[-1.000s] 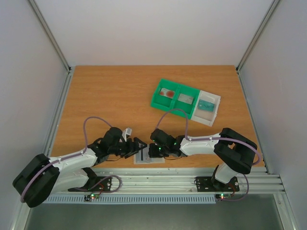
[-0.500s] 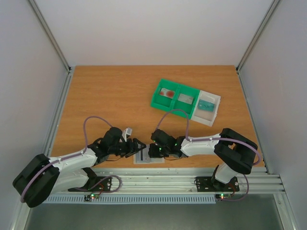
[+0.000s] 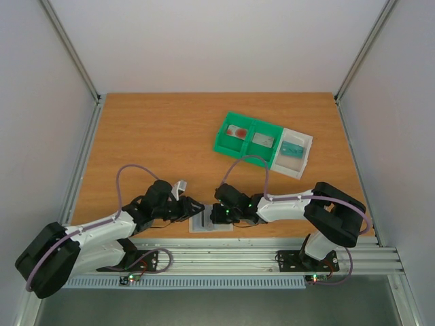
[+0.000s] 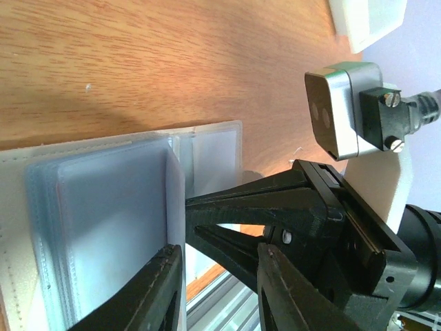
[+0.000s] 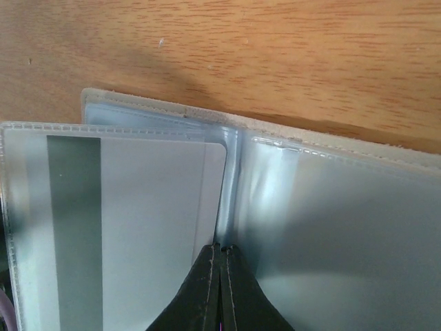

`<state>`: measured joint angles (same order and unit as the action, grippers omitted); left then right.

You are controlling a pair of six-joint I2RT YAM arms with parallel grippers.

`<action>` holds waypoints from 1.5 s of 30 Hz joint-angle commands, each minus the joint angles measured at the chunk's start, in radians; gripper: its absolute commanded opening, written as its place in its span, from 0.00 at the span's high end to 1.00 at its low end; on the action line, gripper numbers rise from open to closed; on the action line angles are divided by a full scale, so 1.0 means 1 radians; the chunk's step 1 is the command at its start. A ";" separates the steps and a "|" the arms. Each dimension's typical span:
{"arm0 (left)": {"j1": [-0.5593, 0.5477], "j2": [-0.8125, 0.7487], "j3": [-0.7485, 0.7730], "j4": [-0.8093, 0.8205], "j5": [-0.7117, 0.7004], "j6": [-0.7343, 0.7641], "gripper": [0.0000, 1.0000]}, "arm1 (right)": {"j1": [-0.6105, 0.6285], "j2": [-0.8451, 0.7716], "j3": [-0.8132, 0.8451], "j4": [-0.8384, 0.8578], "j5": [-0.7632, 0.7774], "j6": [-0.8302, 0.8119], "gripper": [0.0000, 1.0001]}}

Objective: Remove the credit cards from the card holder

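At 6 o'clock on the worktop (image 3: 156,136), the holder (image 3: 211,223) lies open. Clenched at its fold, the right tool (image 5: 220,254) apparently steadies it. Jaws apart, the left tool (image 3: 196,206) straddles a raised sleeve (image 4: 176,200). The striped card (image 5: 138,234) sits sleeved, not yet drawn.

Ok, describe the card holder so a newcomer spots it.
Go to the near edge of the wooden table. The card holder lies open where the left gripper and right gripper meet: flat, pale, with clear sleeves, unlike the green tray and white tray farther back.
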<state>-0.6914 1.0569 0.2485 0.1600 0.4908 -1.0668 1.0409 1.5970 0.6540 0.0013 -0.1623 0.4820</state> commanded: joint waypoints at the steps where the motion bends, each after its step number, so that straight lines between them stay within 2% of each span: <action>1: -0.004 -0.007 0.008 0.003 0.005 0.009 0.70 | 0.008 -0.021 -0.025 -0.047 0.021 0.003 0.97; 6: -0.005 -0.020 -0.003 -0.024 -0.012 0.015 0.70 | 0.008 -0.052 -0.019 -0.040 0.021 0.001 0.93; 17: -0.004 -0.050 -0.005 -0.030 -0.006 0.009 0.69 | 0.008 -0.023 -0.021 -0.005 0.008 0.010 0.93; 24: -0.005 -0.034 -0.012 0.011 0.014 -0.013 0.62 | 0.008 -0.002 -0.052 0.031 0.015 0.020 0.94; 26: -0.004 -0.039 -0.011 -0.006 0.000 -0.007 0.57 | 0.008 0.008 -0.056 0.030 0.020 0.022 0.95; 37: -0.004 -0.043 0.022 -0.115 -0.043 0.050 0.45 | 0.009 0.018 -0.072 0.041 0.023 0.032 0.96; 45: -0.003 -0.041 0.042 -0.218 -0.084 0.103 0.68 | 0.008 -0.043 -0.076 0.055 0.006 0.038 0.92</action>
<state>-0.6914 1.0206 0.2607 -0.0132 0.4397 -1.0042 1.0409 1.5814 0.6010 0.0906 -0.1684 0.5095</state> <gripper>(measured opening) 0.347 0.066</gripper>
